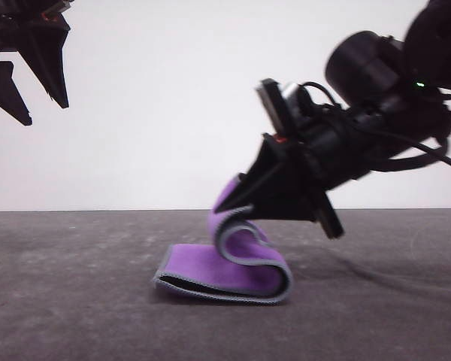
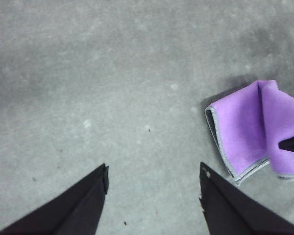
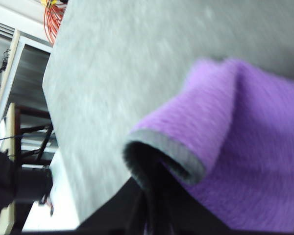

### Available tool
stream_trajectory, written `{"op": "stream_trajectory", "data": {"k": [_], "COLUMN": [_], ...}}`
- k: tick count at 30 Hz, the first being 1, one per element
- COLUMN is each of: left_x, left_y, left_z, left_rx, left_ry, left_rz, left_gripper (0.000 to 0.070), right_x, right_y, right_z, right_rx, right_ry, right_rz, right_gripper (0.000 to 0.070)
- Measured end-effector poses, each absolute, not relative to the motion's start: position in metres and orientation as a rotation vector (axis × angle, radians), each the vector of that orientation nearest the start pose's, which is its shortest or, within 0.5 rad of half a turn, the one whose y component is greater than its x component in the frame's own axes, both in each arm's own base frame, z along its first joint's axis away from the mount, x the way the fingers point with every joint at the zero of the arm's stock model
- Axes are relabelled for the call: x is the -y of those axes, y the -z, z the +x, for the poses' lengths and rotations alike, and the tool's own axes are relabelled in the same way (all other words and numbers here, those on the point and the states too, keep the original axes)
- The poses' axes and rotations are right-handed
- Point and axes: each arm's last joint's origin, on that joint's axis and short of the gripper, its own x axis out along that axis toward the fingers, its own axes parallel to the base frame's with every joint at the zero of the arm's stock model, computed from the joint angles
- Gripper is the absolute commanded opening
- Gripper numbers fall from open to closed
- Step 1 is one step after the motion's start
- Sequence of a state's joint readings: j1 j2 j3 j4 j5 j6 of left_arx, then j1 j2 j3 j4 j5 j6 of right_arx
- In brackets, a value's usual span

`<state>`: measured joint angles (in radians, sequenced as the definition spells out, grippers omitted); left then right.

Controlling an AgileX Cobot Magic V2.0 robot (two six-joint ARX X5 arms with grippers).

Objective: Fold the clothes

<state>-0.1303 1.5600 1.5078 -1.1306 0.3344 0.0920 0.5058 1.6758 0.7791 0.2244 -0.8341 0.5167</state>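
From the front, the right gripper (image 1: 249,197) is clenched on a raised edge of the cloth (image 1: 233,263), which lies at centre on the grey table (image 1: 75,301), lifted so the rest curls in an S, purple outward, ready to be laid over, while the left gripper (image 1: 30,75) hangs high at far left, out of the way. In the left wrist view its fingers (image 2: 88,196) stand released over bare table, the cloth (image 2: 245,132) off to one side. In the right wrist view the cloth (image 3: 235,147) rolls over the pinching fingers (image 3: 137,210), purple face uppermost.
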Motion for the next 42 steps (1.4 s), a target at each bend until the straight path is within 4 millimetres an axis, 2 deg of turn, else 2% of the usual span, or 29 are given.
{"op": "stream_trajectory", "data": {"k": [4, 5, 6, 8, 10, 23, 27, 30, 33, 38, 42], "left_x": [0.048, 0.048, 0.048, 0.049, 0.049, 0.049, 0.049, 0.049, 0.048, 0.048, 0.048], "left_y": [-0.327, -0.326, -0.326, -0.326, -0.326, -0.326, -0.326, -0.326, -0.326, -0.327, -0.327], "left_z": [0.297, 0.297, 0.297, 0.297, 0.297, 0.297, 0.297, 0.297, 0.297, 0.297, 0.297], "left_rx": [-1.168, -1.169, -1.170, -1.170, -1.170, -1.170, -1.170, -1.170, -1.169, -1.167, -1.164], "left_ry": [0.461, 0.461, 0.461, 0.461, 0.462, 0.461, 0.461, 0.461, 0.460, 0.460, 0.461], "left_rz": [-0.044, -0.045, -0.045, -0.044, -0.044, -0.044, -0.044, -0.044, -0.045, -0.044, -0.043], "left_gripper": [0.0354, 0.0354, 0.0354, 0.0354, 0.0354, 0.0354, 0.0354, 0.0354, 0.0354, 0.0354, 0.0354], "right_x": [-0.179, -0.179, -0.180, -0.180, -0.180, -0.180, -0.174, -0.161, -0.141, -0.097, -0.058], "right_y": [-0.162, -0.161, -0.160, -0.159, -0.159, -0.159, -0.157, -0.161, -0.175, -0.202, -0.223], "right_z": [0.271, 0.270, 0.270, 0.270, 0.269, 0.269, 0.270, 0.271, 0.272, 0.264, 0.249], "right_rx": [-1.023, -1.028, -1.034, -1.044, -1.049, -1.052, -1.068, -1.063, -1.021, -0.958, -0.919], "right_ry": [-1.091, -1.091, -1.093, -1.104, -1.124, -1.135, -1.109, -1.049, -0.952, -0.736, -0.515], "right_rz": [0.539, 0.540, 0.541, 0.545, 0.550, 0.549, 0.537, 0.514, 0.467, 0.361, 0.253], "right_gripper": [0.0005, 0.0024, 0.0070, 0.0203, 0.0288, 0.0291, 0.0291, 0.0291, 0.0291, 0.0291, 0.0291]}}
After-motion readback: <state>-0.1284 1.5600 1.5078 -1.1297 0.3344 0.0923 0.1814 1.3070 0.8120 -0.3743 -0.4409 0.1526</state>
